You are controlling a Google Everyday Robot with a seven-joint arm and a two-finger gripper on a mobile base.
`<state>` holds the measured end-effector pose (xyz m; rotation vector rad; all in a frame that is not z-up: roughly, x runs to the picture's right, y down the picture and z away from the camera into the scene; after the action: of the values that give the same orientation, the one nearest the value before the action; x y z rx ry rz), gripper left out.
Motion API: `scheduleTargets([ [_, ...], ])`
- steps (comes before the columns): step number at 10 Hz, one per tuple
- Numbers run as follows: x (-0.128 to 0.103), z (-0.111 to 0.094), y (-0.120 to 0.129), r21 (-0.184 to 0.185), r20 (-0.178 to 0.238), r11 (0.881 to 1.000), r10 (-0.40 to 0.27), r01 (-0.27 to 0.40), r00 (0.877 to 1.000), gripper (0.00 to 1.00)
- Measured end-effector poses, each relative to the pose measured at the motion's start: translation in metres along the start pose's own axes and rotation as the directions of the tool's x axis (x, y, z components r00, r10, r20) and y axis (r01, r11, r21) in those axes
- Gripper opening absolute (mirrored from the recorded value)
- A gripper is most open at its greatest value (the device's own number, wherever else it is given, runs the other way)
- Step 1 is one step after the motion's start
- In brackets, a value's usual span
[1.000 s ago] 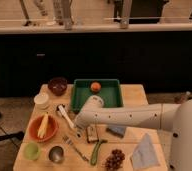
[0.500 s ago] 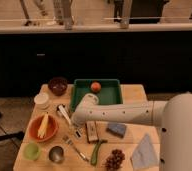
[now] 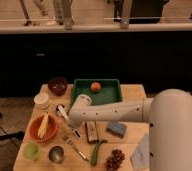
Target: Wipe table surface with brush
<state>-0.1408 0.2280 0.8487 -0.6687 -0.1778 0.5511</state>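
The light tan table surface (image 3: 132, 93) carries many small items. The brush (image 3: 62, 111), with a white handle and a small round head, lies left of centre, angled toward the front right. My gripper (image 3: 74, 119) is at the end of the white arm (image 3: 119, 110), which reaches in from the right. The gripper sits low over the brush's handle, just right of its head. Contact with the brush cannot be made out, and the lower handle is partly hidden by the gripper.
A green tray (image 3: 109, 95) holding an orange (image 3: 95, 86) stands at the back, with a dark bowl (image 3: 57, 85) and a white cup (image 3: 41, 100) to its left. An orange bowl (image 3: 43, 128), green cup (image 3: 31, 150), metal cup (image 3: 55, 153), fork (image 3: 77, 149), brown block (image 3: 91, 131), green-handled tool (image 3: 96, 151), blue sponge (image 3: 116, 129), grapes (image 3: 114, 160) and cloth (image 3: 141, 152) fill the front.
The arm has swung further left and down, bringing my gripper from above the table's middle to the brush handle. The items on the table have not moved.
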Motion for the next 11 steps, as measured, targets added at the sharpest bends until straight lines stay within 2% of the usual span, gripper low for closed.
scheduleTargets([
  [4, 0.006, -0.001, -0.002, -0.002, -0.008, 1.000, 0.011, -0.011, 1.000, 0.07],
  [5, 0.008, -0.002, -0.003, -0.001, -0.009, 1.000, 0.014, -0.014, 1.000, 0.02],
  [10, 0.010, -0.001, 0.001, -0.004, -0.015, 1.000, 0.004, -0.005, 1.000, 0.00],
  [11, 0.017, -0.009, 0.001, 0.020, -0.034, 1.000, -0.002, 0.003, 0.999, 0.00],
])
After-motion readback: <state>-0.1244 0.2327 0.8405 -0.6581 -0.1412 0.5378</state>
